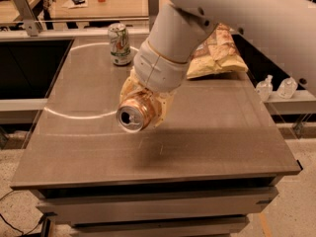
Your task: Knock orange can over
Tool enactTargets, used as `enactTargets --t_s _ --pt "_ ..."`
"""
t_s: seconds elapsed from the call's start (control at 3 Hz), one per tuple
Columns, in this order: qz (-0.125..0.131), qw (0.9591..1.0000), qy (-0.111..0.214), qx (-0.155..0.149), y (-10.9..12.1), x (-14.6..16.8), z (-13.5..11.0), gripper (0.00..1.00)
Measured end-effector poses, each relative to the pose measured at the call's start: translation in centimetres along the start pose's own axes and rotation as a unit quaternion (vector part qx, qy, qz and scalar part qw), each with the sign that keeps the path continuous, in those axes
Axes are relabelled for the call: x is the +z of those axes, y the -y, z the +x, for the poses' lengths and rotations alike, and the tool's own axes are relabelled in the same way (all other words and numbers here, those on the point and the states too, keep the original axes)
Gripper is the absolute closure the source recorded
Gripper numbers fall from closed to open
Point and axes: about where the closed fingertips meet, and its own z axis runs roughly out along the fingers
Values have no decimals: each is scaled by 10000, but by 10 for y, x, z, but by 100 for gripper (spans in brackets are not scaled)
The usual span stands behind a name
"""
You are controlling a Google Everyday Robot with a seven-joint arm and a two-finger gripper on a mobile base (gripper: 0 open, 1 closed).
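The orange can (134, 115) has a copper body and a silver top with a pull tab. It is held tilted sideways in the air with the top facing the camera, and a shadow falls on the table beneath it. My gripper (144, 105) hangs from the white arm over the middle of the table. Its tan fingers (126, 89) sit on either side of the can's body and are shut on it.
A white-and-green can (119, 43) stands upright at the table's far left. A yellow chip bag (216, 53) lies at the far right. The grey table (222, 137) has drop-offs on all sides. Two small bottles (275, 88) sit on a ledge to the right.
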Motion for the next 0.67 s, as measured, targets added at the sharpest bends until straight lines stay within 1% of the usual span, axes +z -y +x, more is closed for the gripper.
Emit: enactTargets --t_s 0.33,0.67 --pt "-49 10000 -51 -8 -2 2 2 100" --pt "-40 9998 -174 -37 -3 5 1 100"
